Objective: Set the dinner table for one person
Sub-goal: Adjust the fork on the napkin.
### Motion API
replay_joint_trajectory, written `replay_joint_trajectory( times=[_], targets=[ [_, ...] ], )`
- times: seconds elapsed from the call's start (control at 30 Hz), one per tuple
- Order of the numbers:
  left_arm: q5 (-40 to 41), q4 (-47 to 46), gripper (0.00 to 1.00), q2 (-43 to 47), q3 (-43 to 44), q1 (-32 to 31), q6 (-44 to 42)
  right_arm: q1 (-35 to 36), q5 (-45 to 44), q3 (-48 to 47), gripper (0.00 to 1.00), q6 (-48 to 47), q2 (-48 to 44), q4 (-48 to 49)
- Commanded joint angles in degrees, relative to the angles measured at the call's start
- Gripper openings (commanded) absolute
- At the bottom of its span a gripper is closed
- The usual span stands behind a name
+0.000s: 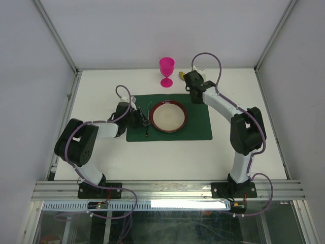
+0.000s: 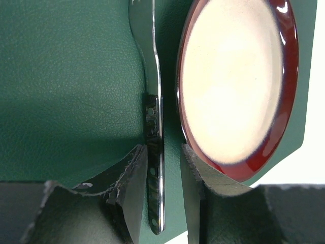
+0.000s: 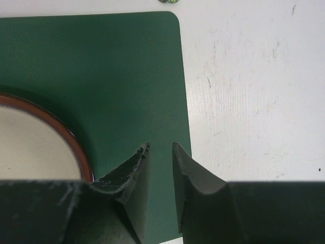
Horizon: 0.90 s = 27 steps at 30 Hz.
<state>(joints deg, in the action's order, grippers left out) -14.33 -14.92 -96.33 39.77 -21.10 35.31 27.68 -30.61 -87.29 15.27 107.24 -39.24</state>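
Grained green placemat (image 1: 198,127), matte white dinner table (image 1: 101,86)

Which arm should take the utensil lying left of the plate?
Left. The left fingers straddle the utensil by its handle on the placemat beside the plate. The right fingers hang empty near the placemat's far right corner, with the plate between them and the utensil.

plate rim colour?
The plate rim is glossy dark red around a cream centre; the left wrist view shows it best.
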Motion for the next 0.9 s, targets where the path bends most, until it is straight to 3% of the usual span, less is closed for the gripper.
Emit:
replay_joint_trajectory(
  times=[0.0, 0.2, 0.3, 0.47, 0.57, 0.87],
  targets=[
    [2.42, 1.26, 0.34, -0.70, 2.84, -1.33, -2.27, 0.34, -0.77, 0.11, 0.27, -0.58, -2.64, 1.35],
    [4.39, 3.77, 0.32, -2.36, 4.14, -2.66, -3.33, 0.35, -0.85, 0.36, 0.27, -0.58, -2.74, 1.49],
    [5.09, 5.07, 0.21, -2.68, 4.54, -2.96, -3.93, 0.34, -1.03, 0.53, 0.27, -0.54, -2.70, 1.51],
    [6.05, 6.89, 0.14, -2.65, 5.21, -3.07, -4.98, 0.28, -0.90, 0.53, 0.27, -0.41, -2.72, 1.57],
    [6.31, 7.08, 0.01, -2.54, 4.91, -3.08, -5.16, 0.28, -0.84, 0.63, 0.27, -0.41, -2.74, 1.62],
    [7.17, 6.57, 0.00, -0.41, 3.70, -3.09, -5.16, 0.23, -0.77, 0.57, 0.27, -0.31, -2.50, 1.61]
  ],
)
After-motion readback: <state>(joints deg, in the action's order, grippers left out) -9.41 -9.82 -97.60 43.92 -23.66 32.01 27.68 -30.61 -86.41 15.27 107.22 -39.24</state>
